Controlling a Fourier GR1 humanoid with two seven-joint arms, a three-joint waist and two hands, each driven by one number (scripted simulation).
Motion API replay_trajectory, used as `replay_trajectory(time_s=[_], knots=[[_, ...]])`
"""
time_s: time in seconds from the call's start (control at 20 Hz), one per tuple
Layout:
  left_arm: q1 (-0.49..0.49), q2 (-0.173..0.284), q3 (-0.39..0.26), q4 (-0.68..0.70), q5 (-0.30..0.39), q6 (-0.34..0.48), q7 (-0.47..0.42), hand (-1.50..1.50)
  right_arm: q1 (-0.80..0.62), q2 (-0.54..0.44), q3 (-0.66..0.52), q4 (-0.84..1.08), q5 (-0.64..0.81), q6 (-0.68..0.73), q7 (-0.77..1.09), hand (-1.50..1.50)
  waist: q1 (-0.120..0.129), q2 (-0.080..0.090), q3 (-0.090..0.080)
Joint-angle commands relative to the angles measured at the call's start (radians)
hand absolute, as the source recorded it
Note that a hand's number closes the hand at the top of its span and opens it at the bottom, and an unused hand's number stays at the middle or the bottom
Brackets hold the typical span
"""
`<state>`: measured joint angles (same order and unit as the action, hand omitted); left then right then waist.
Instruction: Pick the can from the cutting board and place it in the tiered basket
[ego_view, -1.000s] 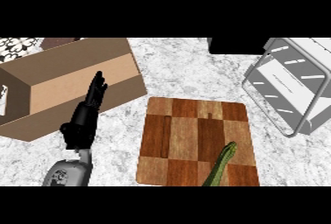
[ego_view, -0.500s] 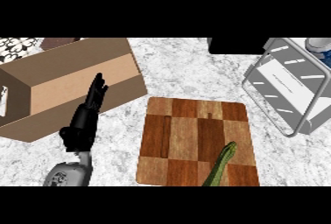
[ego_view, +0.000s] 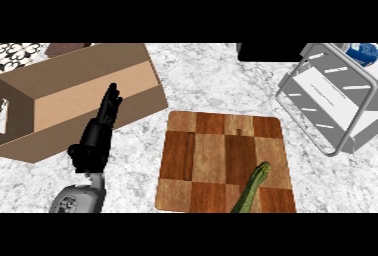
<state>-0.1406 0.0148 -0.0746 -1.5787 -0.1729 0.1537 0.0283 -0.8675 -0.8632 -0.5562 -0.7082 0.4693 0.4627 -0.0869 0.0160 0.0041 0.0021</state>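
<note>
L hand (ego_view: 100, 131) – fingers straight, together, by cardboard box (ego_view: 81, 85); blue can (ego_view: 362, 52) in basket (ego_view: 328, 95).

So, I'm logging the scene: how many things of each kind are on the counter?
Cardboard box: 1
Cutting board: 1
Green vegetable: 1
Wire tiered basket: 1
Blue can: 1
Black object: 1
Total: 6

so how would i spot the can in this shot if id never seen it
Find the wire basket at the right of the marble counter, beyond the wooden cutting board. The can sits at the basket's far upper corner, partly cut off by the view's edge. It is the only blue and white item there; the long green vegetable lies on the board instead.
</note>
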Motion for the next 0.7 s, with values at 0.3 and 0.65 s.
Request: replay_trajectory(time_s=[0.3,0.65], knots=[[-0.017,0.001,0.003,0.013,0.001,0.009,0.018,0.00,0.102,-0.275,-0.237,0.351,-0.139,0.136,-0.086,-1.50,-0.007,0.010,0.004],[0.027,-0.003,-0.009,-0.005,0.000,0.009,0.008,0.00,0.258,-0.387,-0.275,0.452,-0.147,0.250,-0.265,-1.50,0.000,0.015,0.010]])
